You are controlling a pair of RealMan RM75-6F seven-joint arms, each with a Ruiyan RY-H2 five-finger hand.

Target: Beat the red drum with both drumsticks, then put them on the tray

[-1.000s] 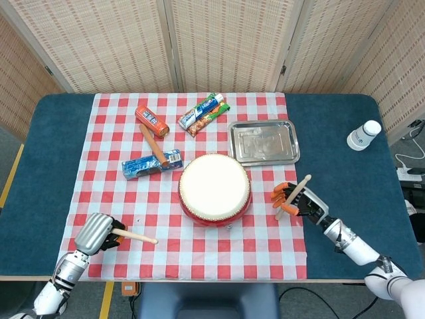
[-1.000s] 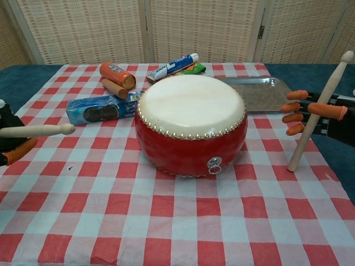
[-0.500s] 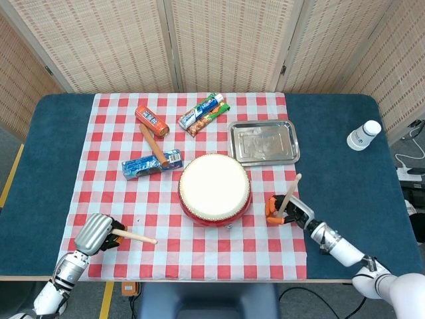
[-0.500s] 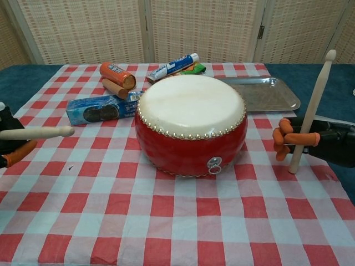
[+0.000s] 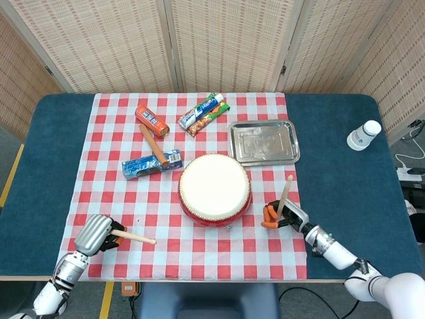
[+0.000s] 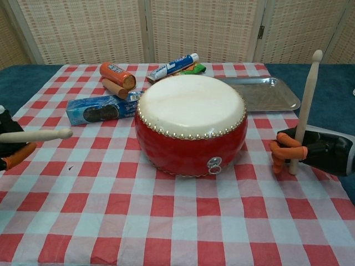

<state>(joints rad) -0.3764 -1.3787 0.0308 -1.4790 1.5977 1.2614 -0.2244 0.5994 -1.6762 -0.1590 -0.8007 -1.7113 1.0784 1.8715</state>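
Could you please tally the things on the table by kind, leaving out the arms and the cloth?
Drums: 1, red drum
Drumsticks: 2, left drumstick, right drumstick
Trays: 1, tray
Toothpaste tubes: 1, blue-white
Snack packets: 1, green-orange
Cookie packs: 1
Orange tubes: 1
Brown sticks: 1
White bottles: 1
Total: 10

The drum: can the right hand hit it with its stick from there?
Probably yes. The right hand grips its stick upright just beside the drum, and nothing lies on the cloth between them. Tipping the stick over toward the white drumhead should likely land the tip on it.
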